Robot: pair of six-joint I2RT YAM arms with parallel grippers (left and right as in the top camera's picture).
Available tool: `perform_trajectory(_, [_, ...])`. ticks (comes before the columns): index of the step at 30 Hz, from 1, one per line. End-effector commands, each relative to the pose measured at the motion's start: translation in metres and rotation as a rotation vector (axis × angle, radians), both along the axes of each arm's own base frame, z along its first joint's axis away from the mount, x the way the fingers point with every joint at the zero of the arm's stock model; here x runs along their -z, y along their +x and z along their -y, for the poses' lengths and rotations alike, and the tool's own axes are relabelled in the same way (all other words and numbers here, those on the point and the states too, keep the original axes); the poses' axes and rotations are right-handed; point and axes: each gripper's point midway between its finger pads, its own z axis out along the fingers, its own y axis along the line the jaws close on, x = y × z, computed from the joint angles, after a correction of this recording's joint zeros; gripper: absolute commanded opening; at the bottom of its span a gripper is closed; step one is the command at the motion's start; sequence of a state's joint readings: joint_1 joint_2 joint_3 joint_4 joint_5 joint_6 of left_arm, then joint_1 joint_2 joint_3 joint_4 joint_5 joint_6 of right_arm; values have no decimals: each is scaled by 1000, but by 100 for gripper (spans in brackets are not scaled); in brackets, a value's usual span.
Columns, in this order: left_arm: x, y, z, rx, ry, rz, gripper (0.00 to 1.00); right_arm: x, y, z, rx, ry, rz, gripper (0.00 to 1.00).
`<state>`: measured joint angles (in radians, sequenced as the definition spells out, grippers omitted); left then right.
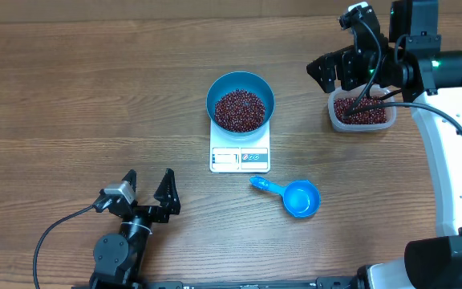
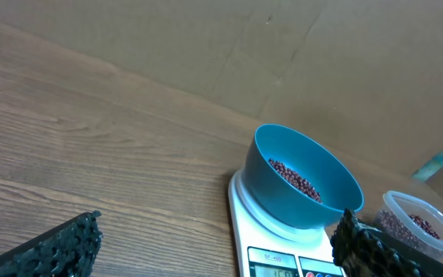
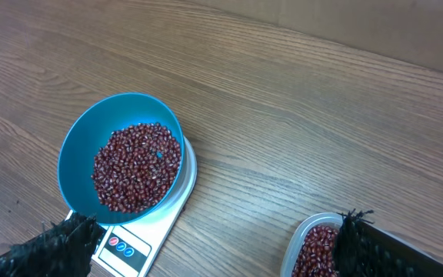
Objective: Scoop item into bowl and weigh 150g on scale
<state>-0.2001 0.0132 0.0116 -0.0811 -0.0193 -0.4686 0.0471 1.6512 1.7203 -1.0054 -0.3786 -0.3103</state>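
Dark red-brown beans (image 1: pixel 240 110) heaped in the round deep blue bowl (image 1: pixel 216 88) on the flat white square scale (image 1: pixel 240 158).
The small blue handled scoop (image 1: pixel 295 197) lies on the desk (image 1: pixel 95 96) just beside the scale. The clear rectangular tub (image 1: pixel 364 117) of beans sits under the right pincer (image 1: pixel 333 76). It and the left pincer (image 1: pixel 149 178) both gape, empty. Any top-up probably wants small tips, bowl kept centred. The display is too small to read.

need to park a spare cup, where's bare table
Bare: the wide table left of the bowl and scale; also the strip between bowl and tub. Crowded: by the scoop below the scale, and at the tub by the right gripper.
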Motion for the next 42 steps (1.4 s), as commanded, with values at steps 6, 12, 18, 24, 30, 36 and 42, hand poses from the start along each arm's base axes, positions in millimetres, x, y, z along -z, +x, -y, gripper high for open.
perform_trajectory(6, [0,0,-3,-13,18,11,99,-11,-3,0,0,9,28,100])
perform_trajectory(12, [0,0,-3,-13,18,11,100,-10,-2,0,0,9,26,100])
perform_trajectory(18, [0,0,-3,-13,18,11,100,2,2,34,121,-166,16,100])
perform_trajectory(24, [0,0,-3,-13,19,11,99,18,-40,16,105,-115,-169,100])
perform_trajectory(30, [0,0,-3,-13,19,11,100,-20,-90,-75,-178,-20,-68,100])
perform_trajectory(36, [0,0,-3,-13,19,11,100,2,-133,-120,-363,-63,58,100])
perform_trajectory(42, [0,0,-3,-13,18,11,100,33,-155,-90,-218,40,104,100])
